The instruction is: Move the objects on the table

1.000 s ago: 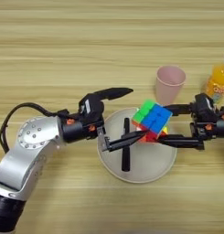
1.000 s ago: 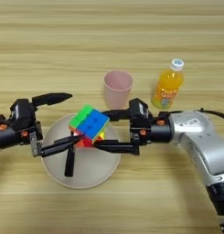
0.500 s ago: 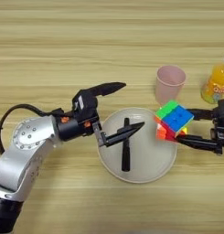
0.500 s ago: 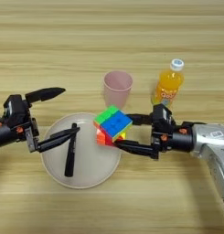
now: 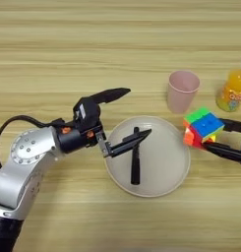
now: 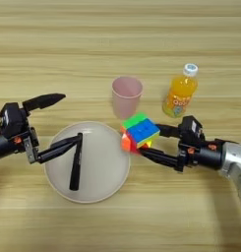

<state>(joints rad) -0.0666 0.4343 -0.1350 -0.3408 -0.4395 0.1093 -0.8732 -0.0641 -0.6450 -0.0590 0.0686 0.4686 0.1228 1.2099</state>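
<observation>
My right gripper (image 6: 148,141) is shut on the multicoloured puzzle cube (image 6: 140,132), holding it just past the right rim of the round cream plate (image 6: 105,170). Behind the cube stands the pale pink cup (image 6: 127,96), upright. The orange-juice bottle (image 6: 180,93) with its white cap is to the cup's right. My left gripper (image 5: 139,110) is open at the plate's left side, its lower finger reaching over the plate beside the far end of the black pen (image 5: 135,156).
The black pen lies lengthwise in the middle of the plate. The wooden table (image 5: 117,44) stretches bare behind the cup and bottle and in front of the plate. A black cable trails from my left arm (image 5: 28,152) at the left edge.
My right gripper has carried the cube rightward, from over the plate to just beyond its right rim. The left gripper has stayed open at the plate's left side.
</observation>
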